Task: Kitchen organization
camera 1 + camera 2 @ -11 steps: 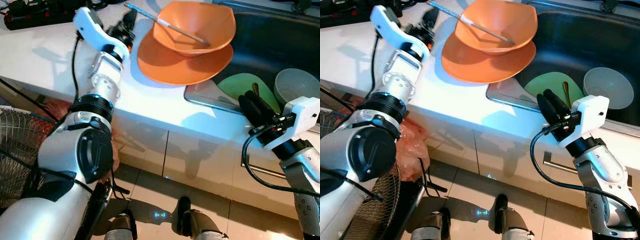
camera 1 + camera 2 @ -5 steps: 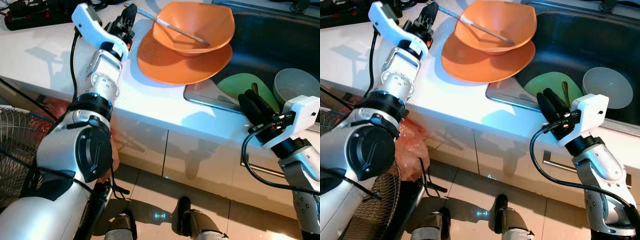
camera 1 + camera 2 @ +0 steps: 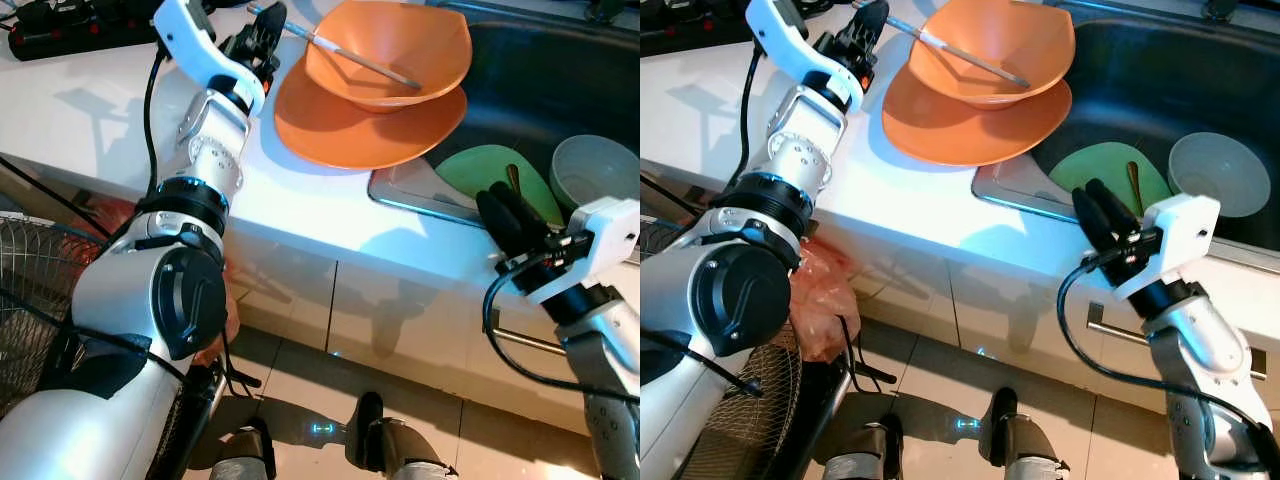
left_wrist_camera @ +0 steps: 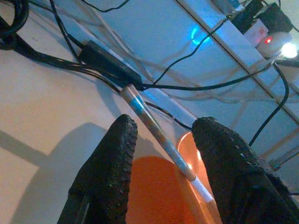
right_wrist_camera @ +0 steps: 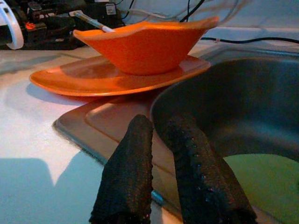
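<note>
An orange bowl [image 3: 390, 50] sits on an orange plate [image 3: 340, 125] on the white counter [image 3: 100, 110], beside the sink. A thin silvery stick [image 3: 350, 58] lies across the bowl, its end poking out over the rim to the left. My left gripper [image 3: 262, 28] is open at that end. In the left wrist view the stick [image 4: 159, 133] runs between the two fingers [image 4: 112, 163] close to the right one. My right gripper [image 3: 505, 215] is shut and empty, held over the sink's front edge.
The dark sink [image 3: 560, 90] holds a green plate [image 3: 480, 170], a spoon [image 3: 511, 180] and a grey bowl [image 3: 590, 170]. A black power strip [image 3: 60, 25] with cables lies at the counter's back left. A wire fan [image 3: 30, 290] and a red bag [image 3: 815, 290] stand on the floor to the left.
My left gripper has barely moved, and the stick's end lies between its fingers. The right arm has barely shifted.
</note>
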`<state>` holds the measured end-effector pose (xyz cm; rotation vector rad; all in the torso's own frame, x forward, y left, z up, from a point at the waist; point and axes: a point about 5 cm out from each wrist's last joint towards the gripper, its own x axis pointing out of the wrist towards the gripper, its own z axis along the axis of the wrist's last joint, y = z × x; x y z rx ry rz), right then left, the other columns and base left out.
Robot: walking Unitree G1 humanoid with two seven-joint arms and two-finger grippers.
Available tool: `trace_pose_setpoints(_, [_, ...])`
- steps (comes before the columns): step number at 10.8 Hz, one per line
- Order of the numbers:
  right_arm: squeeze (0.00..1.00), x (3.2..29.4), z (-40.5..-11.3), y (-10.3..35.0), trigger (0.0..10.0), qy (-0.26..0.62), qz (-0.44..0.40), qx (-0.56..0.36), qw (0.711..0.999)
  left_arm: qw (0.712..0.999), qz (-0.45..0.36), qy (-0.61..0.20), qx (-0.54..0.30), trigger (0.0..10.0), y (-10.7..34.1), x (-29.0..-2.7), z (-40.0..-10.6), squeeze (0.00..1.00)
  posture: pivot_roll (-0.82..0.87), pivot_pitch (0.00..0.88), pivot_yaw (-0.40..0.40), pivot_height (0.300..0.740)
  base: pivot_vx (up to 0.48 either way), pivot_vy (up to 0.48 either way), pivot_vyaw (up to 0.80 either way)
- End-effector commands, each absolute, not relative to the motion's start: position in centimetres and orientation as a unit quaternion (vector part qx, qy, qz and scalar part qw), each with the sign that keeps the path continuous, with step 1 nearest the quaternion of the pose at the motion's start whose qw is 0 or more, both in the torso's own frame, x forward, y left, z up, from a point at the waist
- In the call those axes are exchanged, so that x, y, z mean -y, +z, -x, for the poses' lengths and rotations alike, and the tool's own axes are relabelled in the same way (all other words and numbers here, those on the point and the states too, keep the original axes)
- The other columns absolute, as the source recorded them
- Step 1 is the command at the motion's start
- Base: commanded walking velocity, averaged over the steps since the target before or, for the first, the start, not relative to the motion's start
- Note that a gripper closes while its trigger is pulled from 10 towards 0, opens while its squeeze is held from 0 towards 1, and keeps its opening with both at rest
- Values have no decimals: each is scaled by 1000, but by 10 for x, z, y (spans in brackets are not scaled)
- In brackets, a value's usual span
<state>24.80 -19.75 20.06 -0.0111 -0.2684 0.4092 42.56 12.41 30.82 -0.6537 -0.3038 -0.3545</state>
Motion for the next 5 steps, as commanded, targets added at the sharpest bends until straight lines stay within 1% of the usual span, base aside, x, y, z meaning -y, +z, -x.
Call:
trace_pose_setpoints(1, [0, 195, -242, 168, 10000, 201, -19, 50, 978, 922, 308, -182, 146, 10000, 315, -119, -426, 0, -128, 336, 53, 740, 0, 0, 0])
trace_pose_setpoints(5, [0, 195, -231, 166, 10000, 192, -24, 44, 980, 922, 309, -184, 143, 10000, 317, -115, -426, 0, -154, 341, 65, 740, 0, 0, 0])
